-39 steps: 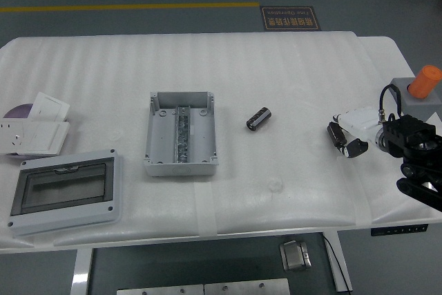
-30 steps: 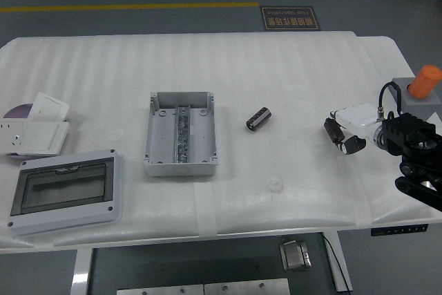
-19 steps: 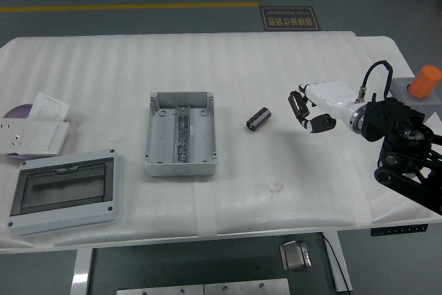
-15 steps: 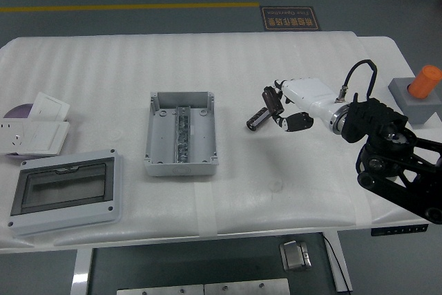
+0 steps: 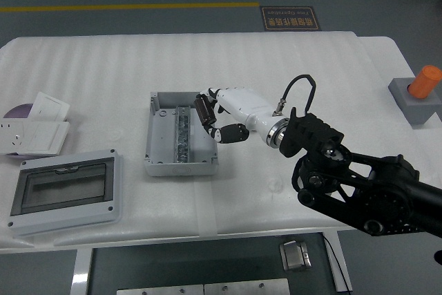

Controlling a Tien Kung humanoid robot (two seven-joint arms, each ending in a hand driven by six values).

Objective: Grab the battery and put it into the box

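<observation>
The open grey box (image 5: 181,168) lies left of the table's middle, with a metal rail along its floor. My right hand (image 5: 210,119), white with dark tips, reaches in from the lower right and hovers over the box's right wall. No battery shows anywhere. The spot where it lay, right of the box, is covered by my hand and wrist (image 5: 275,131). Whether the battery is in the hand cannot be made out. The left arm is out of the picture.
A grey lid with a clear window (image 5: 65,191) lies near the front left. White socket plates (image 5: 34,132) sit at the left edge. A grey block with an orange button (image 5: 421,94) stands at the far right. My black forearm (image 5: 359,188) spans the table's front right.
My right hand swept left from the table's right edge, reached the battery, then went on to the box's right wall. The battery has dropped out of sight.
</observation>
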